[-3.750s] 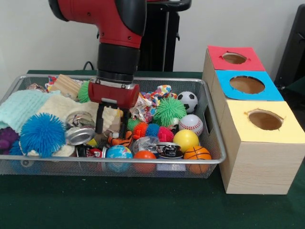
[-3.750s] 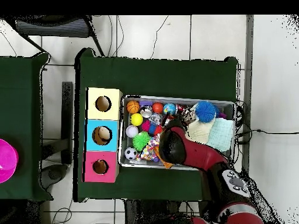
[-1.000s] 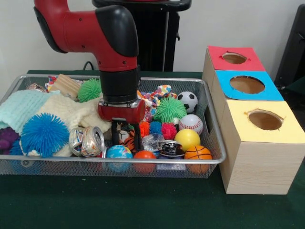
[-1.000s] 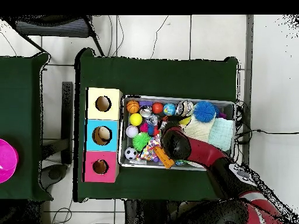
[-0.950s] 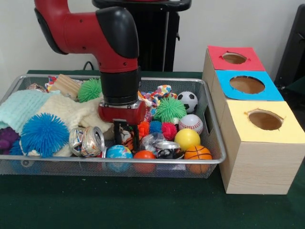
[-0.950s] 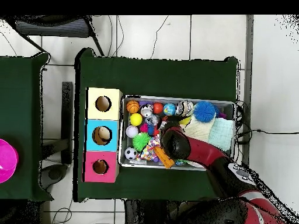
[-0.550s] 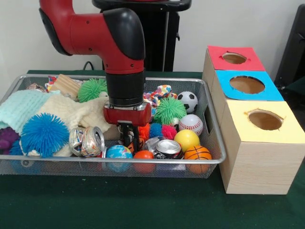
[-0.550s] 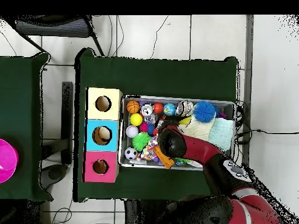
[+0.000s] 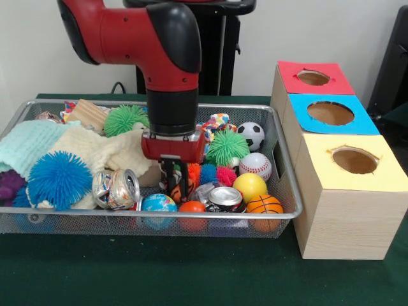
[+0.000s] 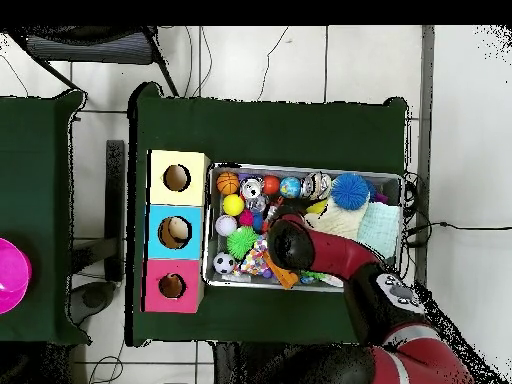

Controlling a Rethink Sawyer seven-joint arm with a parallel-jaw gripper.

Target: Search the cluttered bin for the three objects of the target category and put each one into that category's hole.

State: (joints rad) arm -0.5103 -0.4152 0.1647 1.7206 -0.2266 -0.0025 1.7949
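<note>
The wire mesh bin holds many toys; it also shows in the overhead view. My gripper reaches down into the bin's front middle. It is shut on an orange and black striped toy that sits between its fingers, low among the clutter. The hole in the red-topped box is at the far right, well away from the gripper. It also shows in the overhead view. In the overhead view the arm hides the gripper.
Around the gripper lie small spiky balls, a silver can, a globe ball and a crushed can. A yellow ball, basketball and baseball sit to the right. The blue box and yellow box stand beside the red one.
My gripper has shifted to the right in the bin and its fingers have closed in on the striped toy. The silver can beside it has turned over.
</note>
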